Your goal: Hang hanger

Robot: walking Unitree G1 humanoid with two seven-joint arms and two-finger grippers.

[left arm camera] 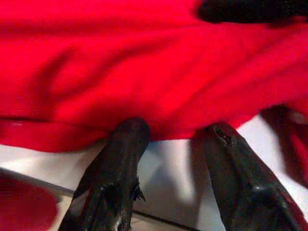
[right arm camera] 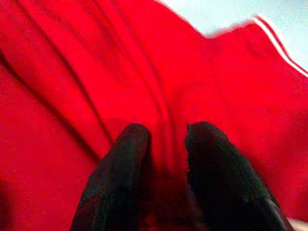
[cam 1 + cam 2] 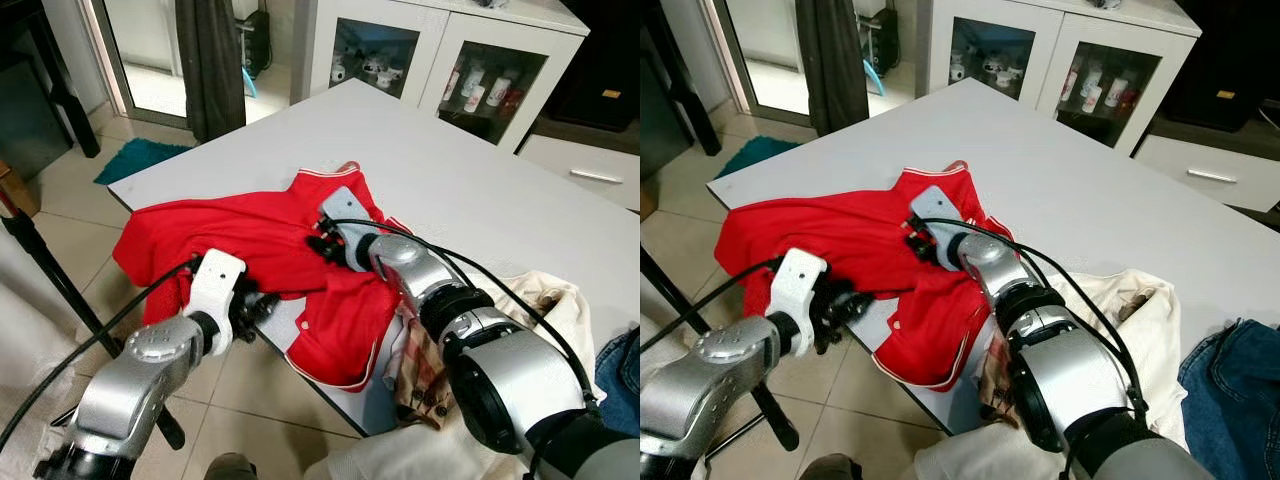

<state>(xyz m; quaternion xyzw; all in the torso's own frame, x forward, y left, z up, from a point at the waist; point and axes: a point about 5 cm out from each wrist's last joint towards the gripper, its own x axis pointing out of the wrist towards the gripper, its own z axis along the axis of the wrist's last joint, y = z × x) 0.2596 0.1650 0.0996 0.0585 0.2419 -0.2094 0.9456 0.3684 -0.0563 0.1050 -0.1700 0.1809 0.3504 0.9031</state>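
Note:
A red jacket [image 3: 230, 235] with white trim lies spread over the front left corner of the white table [image 3: 450, 170]. My right gripper [image 3: 318, 245] rests on the middle of the jacket. In the right wrist view its fingers [image 2: 130, 159] stand close together, pinching a fold of the red jacket [image 2: 72, 72]. My left gripper [image 3: 262, 305] is at the table's front edge by the jacket's lower hem. In the left wrist view it [image 1: 173, 132] is open, with both fingertips touching the red hem [image 1: 144, 72] and bare table between them.
A beige garment [image 3: 540, 300] and a plaid cloth [image 3: 420, 370] lie at the table's front right, jeans [image 3: 620, 370] beyond them. A white glass-door cabinet [image 3: 430, 60] stands behind the table. A black stand pole [image 3: 50, 270] rises at my left; a teal mat [image 3: 135, 155] lies on the floor.

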